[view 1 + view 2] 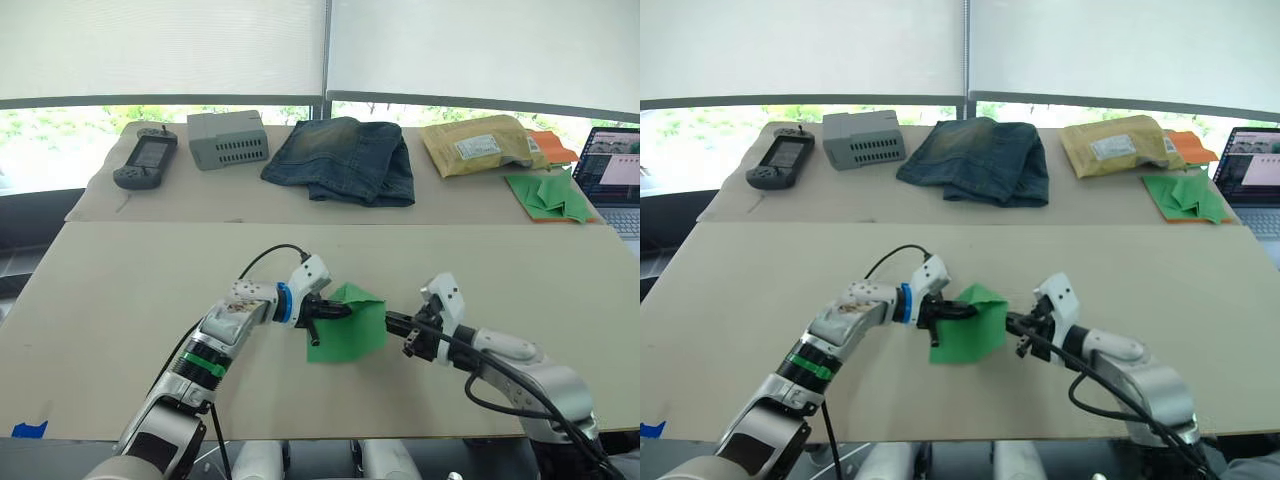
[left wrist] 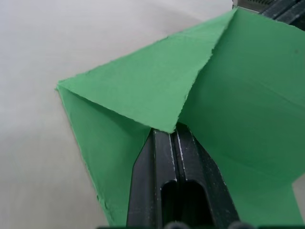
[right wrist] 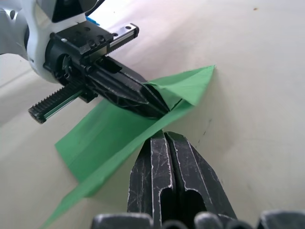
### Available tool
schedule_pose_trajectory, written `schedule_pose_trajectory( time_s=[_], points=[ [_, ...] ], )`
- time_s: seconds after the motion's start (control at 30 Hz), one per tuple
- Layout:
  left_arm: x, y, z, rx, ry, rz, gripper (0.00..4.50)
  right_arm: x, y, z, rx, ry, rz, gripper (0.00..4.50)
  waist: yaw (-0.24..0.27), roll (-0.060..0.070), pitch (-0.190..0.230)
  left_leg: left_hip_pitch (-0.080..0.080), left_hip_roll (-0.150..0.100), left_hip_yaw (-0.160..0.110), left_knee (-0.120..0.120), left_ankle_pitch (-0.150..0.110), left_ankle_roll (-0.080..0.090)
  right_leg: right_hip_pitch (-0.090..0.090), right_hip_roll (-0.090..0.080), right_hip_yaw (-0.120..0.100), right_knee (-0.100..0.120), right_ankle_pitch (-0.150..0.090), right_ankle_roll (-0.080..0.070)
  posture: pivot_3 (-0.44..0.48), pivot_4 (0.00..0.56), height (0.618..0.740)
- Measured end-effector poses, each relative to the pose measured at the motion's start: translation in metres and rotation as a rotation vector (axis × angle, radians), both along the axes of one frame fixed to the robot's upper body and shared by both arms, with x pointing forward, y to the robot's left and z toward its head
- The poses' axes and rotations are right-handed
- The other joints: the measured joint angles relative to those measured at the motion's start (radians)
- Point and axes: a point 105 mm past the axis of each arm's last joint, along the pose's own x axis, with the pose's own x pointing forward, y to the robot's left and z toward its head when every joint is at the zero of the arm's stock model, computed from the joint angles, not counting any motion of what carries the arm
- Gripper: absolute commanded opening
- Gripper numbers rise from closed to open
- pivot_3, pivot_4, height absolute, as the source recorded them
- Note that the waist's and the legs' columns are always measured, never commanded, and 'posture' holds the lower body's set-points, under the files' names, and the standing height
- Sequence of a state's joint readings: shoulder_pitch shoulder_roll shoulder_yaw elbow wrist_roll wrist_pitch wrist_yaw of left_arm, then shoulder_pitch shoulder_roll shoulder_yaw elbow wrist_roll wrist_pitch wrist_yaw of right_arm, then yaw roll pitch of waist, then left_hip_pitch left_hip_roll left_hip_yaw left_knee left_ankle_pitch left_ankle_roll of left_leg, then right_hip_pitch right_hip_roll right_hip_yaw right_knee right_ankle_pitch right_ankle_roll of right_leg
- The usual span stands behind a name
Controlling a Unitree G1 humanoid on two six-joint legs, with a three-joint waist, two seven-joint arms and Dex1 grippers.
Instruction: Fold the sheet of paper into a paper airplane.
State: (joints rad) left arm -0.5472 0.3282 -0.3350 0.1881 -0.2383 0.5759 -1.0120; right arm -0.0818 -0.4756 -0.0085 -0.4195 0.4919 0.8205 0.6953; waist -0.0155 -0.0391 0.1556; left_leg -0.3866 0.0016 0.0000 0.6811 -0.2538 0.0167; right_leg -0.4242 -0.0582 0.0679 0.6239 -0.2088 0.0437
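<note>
The bright green sheet of paper [image 1: 350,330] is held just above the middle of the tan table [image 1: 120,300], with its upper corner folded over into a flap [image 2: 143,90]. My left gripper [image 1: 338,311] comes in from the left and is shut on the sheet under that flap; its black fingers [image 2: 164,157] are pressed together. From the right, my right gripper [image 1: 390,321] meets the sheet's right edge and is shut on it, fingers [image 3: 164,162] closed at the paper's edge [image 3: 143,138]. The left gripper [image 3: 155,106] shows opposite it in the right wrist view.
Along the far table lie a handheld controller [image 1: 146,157], a grey box [image 1: 228,138], folded jeans [image 1: 345,158], a yellow padded envelope [image 1: 478,143], and a pile of green folded papers [image 1: 548,194] on orange paper. A laptop [image 1: 612,175] sits at the far right.
</note>
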Motion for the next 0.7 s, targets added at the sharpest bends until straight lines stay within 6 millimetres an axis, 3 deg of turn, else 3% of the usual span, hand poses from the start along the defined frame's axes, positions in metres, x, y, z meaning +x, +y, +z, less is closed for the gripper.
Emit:
schedule_pose_trajectory(
  time_s=[0.4,0.53,0.7],
  points=[
    [-0.01,0.026,0.024,-0.044,0.059,0.045,0.03,0.01,0.004,-0.006,0.006,-0.002,0.003,0.0,-0.002,0.0,0.0,0.0,0.0,-0.001,0.0,0.0,0.0,-0.001,-0.001,0.0,0.001,0.0,0.0,0.0,0.15,0.728],
    [0.003,0.033,0.04,-0.12,0.027,0.126,0.03,0.011,0.006,-0.004,0.005,-0.009,0.011,0.0,-0.001,0.0,0.0,0.0,0.0,-0.001,0.0,0.0,0.0,-0.001,0.0,0.0,0.001,0.0,0.0,0.0,0.15,0.728],
    [0.014,0.017,0.043,-0.158,0.0,0.154,0.03,0.01,0.014,-0.005,0.003,-0.006,0.038,0.0,0.001,0.0,0.0,0.0,-0.001,-0.001,0.0,0.0,0.0,-0.001,-0.001,0.0,0.0,0.001,-0.001,0.0,0.15,0.728]
  ],
)
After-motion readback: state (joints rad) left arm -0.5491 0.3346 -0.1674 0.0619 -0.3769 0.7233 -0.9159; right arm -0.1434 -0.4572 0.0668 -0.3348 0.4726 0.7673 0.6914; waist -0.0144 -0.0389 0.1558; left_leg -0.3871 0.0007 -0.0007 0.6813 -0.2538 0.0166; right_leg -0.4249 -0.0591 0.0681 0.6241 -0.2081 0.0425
